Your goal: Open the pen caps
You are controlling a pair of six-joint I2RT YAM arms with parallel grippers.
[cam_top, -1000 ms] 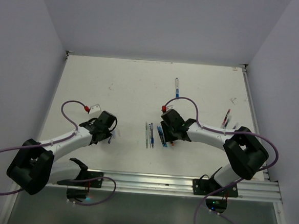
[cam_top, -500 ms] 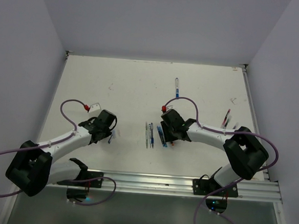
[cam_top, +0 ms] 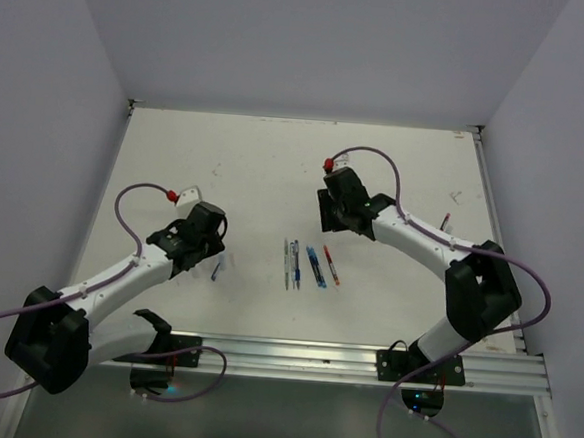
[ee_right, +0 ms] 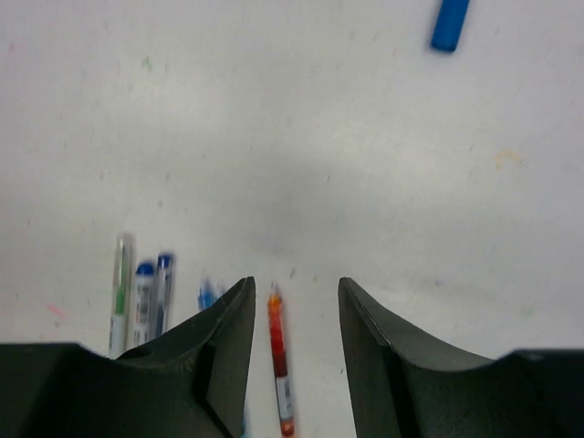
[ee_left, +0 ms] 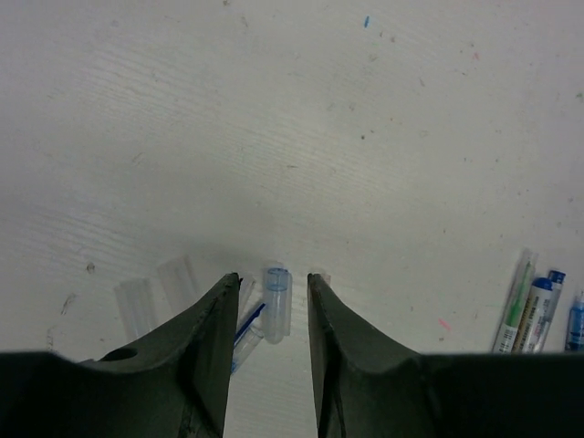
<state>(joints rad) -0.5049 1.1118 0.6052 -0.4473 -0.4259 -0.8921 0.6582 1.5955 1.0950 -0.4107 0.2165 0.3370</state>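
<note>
**Clerk:** Entry one, left fingers (ee_left: 272, 278)?

**Checker:** Parted to a narrow gap, nothing clamped. In the gap, lying on the counter (ee_left: 365, 137): one short clear cap (ee_left: 276, 306) with a blue-tinted end. A thin blue-cored piece (ee_left: 246, 328) lies just beside it. Left of these are two faint clear tubes (ee_left: 132, 306); cannot tell whether they are caps.

**Clerk:** Entry two, right fingers (ee_right: 296, 283)?

**Checker:** Parted somewhat wider, holding nothing. One red pen (ee_right: 280, 360) lies on the counter, lengthwise in the gap between them.

**Clerk:** Loose caps on that side?

**Checker:** None seen, only the blue end of a pen, alone on the counter at the top edge of the right wrist view, well apart from the other pens.

**Clerk:** Remaining stock?

**Checker:** A row of pens (cam_top: 296, 264) lies side by side between the two arms. The red pen is at the row's right end.
</note>
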